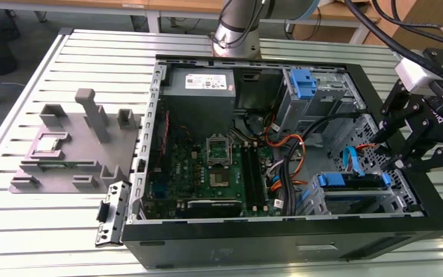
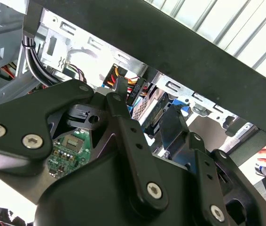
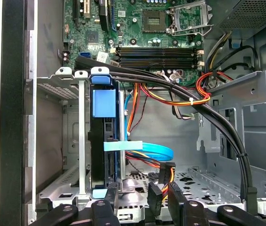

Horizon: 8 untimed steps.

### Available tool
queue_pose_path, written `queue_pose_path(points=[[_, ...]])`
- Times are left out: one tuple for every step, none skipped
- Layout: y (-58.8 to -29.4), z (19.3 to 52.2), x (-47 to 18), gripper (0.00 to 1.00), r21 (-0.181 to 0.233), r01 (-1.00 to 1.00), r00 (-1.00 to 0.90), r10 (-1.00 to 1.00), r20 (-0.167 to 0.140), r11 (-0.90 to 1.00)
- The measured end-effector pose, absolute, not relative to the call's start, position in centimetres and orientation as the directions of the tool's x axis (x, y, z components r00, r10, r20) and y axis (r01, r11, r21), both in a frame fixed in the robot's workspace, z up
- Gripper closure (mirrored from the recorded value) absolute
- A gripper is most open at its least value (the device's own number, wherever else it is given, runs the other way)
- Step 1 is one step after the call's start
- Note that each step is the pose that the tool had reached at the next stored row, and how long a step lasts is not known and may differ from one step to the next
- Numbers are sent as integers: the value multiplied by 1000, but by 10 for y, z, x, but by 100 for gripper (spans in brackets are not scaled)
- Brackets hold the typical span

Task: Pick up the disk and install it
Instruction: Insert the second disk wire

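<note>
An open black computer case [image 1: 283, 245] lies on its side on a slatted metal table [image 1: 44, 231], with a grey fixture [image 1: 75, 147] beside it toward the exterior view's left and wooden desks behind. The disk [image 1: 350, 180] sits edge-up in the metal drive cage [image 1: 360, 202] at the case's front corner, its blue carrier [image 3: 104, 101] seen end-on in the first wrist view. The gripper [image 1: 417, 156] hovers over the case wall just beside that cage, holding nothing; how wide its fingers stand I cannot tell
</note>
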<state>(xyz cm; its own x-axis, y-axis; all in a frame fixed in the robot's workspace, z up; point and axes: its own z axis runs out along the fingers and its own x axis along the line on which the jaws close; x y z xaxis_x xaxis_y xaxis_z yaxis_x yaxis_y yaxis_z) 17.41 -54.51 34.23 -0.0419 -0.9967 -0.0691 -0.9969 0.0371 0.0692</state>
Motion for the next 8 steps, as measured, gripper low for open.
queue_pose_path(points=[[-545,342,174,46,69,-997,-42,-997,-69,37],[-545,342,174,46,69,-997,-42,-997,-69,37],[-545,342,174,47,69,-997,-42,-997,-69,37],[-545,342,174,54,69,-997,-42,-997,-69,37],[-545,342,174,54,69,-997,-42,-997,-69,37],[-545,342,174,54,69,-997,-42,-997,-69,37],[-545,342,174,54,69,-997,-42,-997,-69,37],[-545,342,174,54,69,-997,-42,-997,-69,37]])
